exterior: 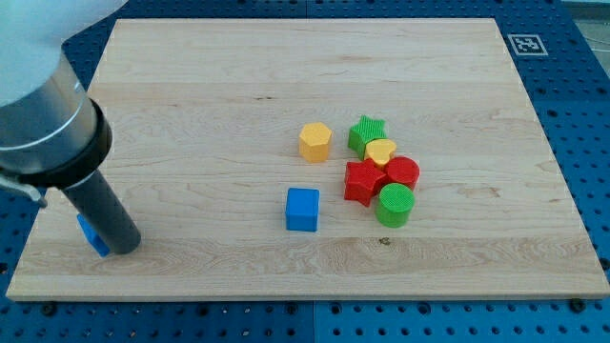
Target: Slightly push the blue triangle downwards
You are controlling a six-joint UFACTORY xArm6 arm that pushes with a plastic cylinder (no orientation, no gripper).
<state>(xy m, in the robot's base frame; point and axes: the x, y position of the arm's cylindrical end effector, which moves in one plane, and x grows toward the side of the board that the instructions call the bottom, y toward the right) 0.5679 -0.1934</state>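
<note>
The blue triangle [91, 234] lies near the board's lower left corner, mostly hidden behind my rod; only a small blue edge shows. My tip [124, 248] rests on the board right against the triangle's right side. A blue cube [302, 209] sits near the middle of the board, far to the right of my tip.
A cluster sits right of centre: a yellow hexagon [315, 141], a green star [366, 132], a yellow heart [380, 151], a red star [363, 181], a red cylinder [402, 172] and a green cylinder [395, 204]. The board's left edge [38, 214] is close to the triangle.
</note>
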